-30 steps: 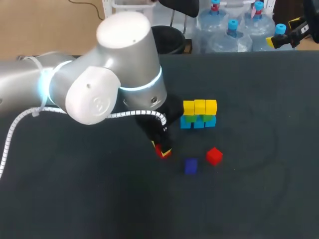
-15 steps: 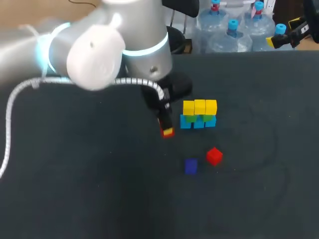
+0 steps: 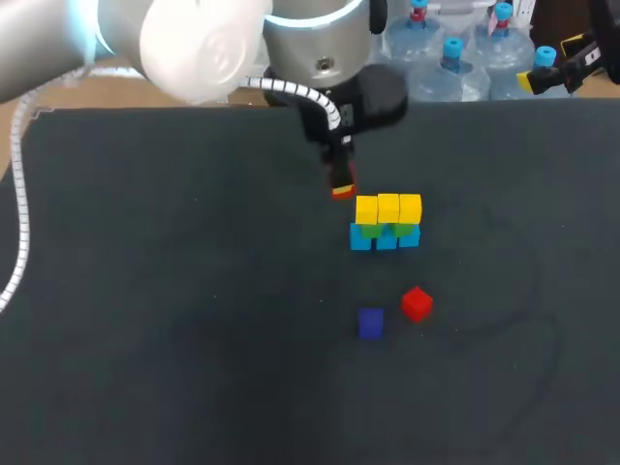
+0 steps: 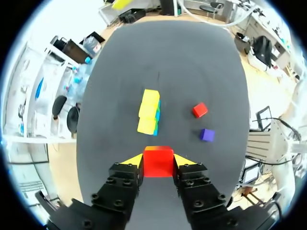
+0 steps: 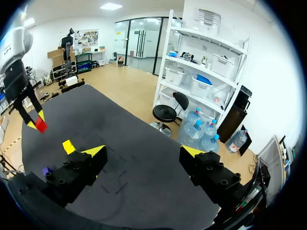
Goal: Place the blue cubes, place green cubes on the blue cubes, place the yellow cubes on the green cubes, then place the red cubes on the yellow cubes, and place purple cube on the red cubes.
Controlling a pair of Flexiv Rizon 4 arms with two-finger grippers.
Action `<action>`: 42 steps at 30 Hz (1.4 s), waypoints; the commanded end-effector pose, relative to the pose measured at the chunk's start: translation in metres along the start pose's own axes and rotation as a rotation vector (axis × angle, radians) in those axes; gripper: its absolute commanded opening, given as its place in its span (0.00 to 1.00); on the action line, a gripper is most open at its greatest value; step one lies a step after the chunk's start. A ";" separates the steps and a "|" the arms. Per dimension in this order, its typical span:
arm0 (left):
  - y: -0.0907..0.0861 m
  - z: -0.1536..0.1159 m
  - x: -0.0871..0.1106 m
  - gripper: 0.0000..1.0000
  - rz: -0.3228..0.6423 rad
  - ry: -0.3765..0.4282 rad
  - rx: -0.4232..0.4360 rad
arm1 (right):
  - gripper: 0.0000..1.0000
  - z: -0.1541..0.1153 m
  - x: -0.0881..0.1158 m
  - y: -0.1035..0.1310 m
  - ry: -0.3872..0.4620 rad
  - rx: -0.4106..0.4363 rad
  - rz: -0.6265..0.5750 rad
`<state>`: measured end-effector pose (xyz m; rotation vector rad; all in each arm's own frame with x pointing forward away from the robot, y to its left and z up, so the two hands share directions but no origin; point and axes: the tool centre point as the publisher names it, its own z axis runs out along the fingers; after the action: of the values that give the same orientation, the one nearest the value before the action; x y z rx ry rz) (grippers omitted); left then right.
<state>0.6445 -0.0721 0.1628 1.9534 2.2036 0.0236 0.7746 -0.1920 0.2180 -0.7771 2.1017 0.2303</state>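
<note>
While my left pincer (image 3: 342,190) hangs near the yellow cubes (image 3: 388,207), the head view shows these on green cubes (image 3: 372,231) on blue cubes (image 3: 385,240), with a loose red cube (image 3: 417,303) and the purple cube (image 3: 371,324) apart on the bench (image 3: 145,291). From the left wrist, that pincer is clamped on a second red cube (image 4: 158,163). From the right wrist, my right pincer (image 5: 144,152) gapes wide, empty. Red and purple layers remain, I judge.

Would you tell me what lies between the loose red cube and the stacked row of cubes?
Nothing: the head view shows only bare dark tabletop between the loose red cube and the yellow-topped row of stacked cubes.
</note>
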 end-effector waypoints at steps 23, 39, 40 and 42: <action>0.028 0.039 -0.058 0.00 0.211 -0.018 0.189 | 1.00 -0.001 0.000 0.004 0.002 0.043 0.001; 0.016 0.056 -0.055 0.00 0.132 -0.009 0.171 | 1.00 -0.001 0.000 0.004 0.002 0.043 0.001; 0.016 0.058 -0.054 0.00 0.131 -0.003 0.167 | 1.00 -0.001 0.000 0.004 0.002 0.043 0.001; 0.016 0.060 -0.052 0.00 0.131 0.005 0.161 | 1.00 -0.001 0.000 0.004 0.002 0.043 0.001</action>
<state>0.6781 -0.1295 0.1157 2.1888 2.1392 -0.1455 0.7746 -0.1920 0.2180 -0.7770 2.1017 0.2303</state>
